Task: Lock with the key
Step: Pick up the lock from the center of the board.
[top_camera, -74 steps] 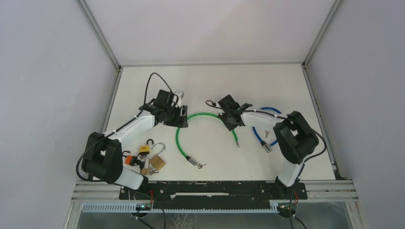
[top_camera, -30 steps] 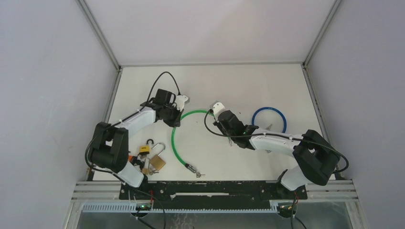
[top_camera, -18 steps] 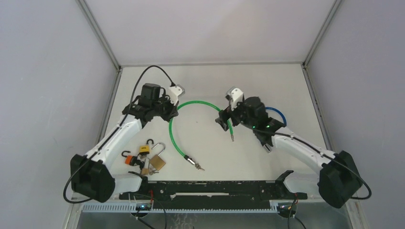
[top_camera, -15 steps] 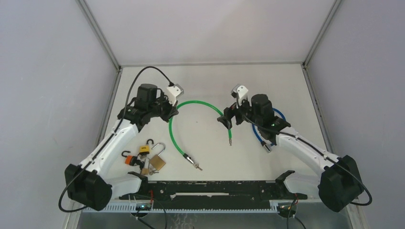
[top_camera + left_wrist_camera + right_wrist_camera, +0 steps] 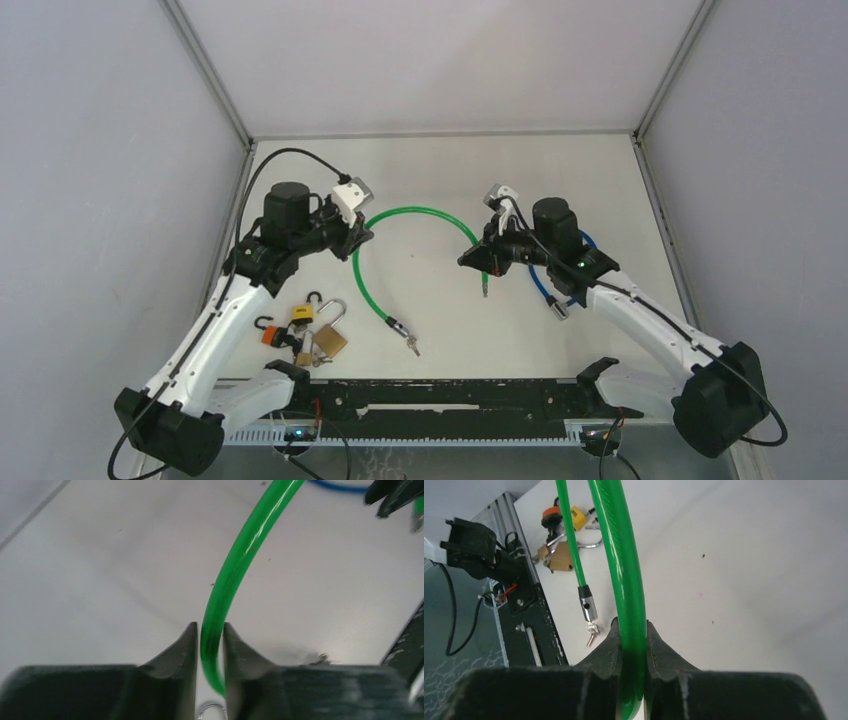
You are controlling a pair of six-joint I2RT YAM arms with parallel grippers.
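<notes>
Both arms have stretched up since the earliest frame, and the green cable lock (image 5: pixel 420 210) now hangs as an arch between them, above the middle of the surface (image 5: pixel 430 165). The left end effector (image 5: pixel 209 630) is opening slightly on the cable's left leg, its fingers loose around it. The right end effector (image 5: pixel 631 625) pinches the right leg. The lock barrel (image 5: pixel 397 329), with the key (image 5: pixel 412 347) in its end, trails low toward the near edge; you cannot tell whether it rests on the surface. The pin end (image 5: pixel 485 288) dangles just below the right grip. Judgement: the left grip sits far from its end, so that end will swing. Swing the right arm in slowly to line the pin up with the barrel mouth, and consider setting the barrel down to regrip closer before you turn the key. Keep away from the blue cable lock (image 5: pixel 545 288) and the padlocks (image 5: pixel 312 335).
</notes>
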